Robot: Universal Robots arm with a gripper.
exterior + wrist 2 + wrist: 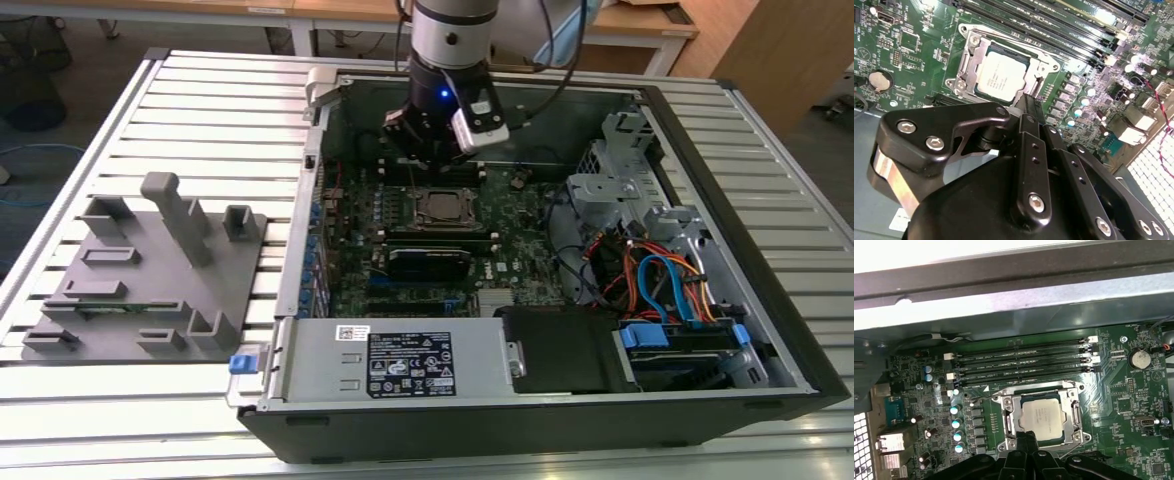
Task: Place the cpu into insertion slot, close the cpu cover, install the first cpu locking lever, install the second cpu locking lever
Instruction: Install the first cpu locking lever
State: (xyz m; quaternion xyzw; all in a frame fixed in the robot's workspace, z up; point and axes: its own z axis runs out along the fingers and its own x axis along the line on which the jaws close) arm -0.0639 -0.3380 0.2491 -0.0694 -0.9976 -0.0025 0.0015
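Starting nearest the lens, what is the black two-fingered metal gripper [1028, 102] doing?

It is hanging low over the board with its fingers drawn together and nothing showing between them. In both wrist views its tips are sitting right at the socket's edge, touching or only just clear, I cannot tell which. In the exterior view the same gripper [430, 150] is reaching down into the upper middle of the frame.

And the chip?

The cpu [1001, 75], a flat square chip with a dull silver-grey metal top, is lying level inside the insertion slot [1005, 445], the small square socket with a silver metal rim. The cpu cover [1070, 410], a thin silver frame plate with a square window, is lying flat around it. I am guessing the fingers are pressing together to make one narrow tip for working at that edge. The levers are too fine to judge.

Farther off?

The green circuit board [1124, 405] is spreading around the socket, long black memory slots [1024, 362] are running just beyond it, and the grey metal wall of the open computer case [1014, 305] is rising behind them.
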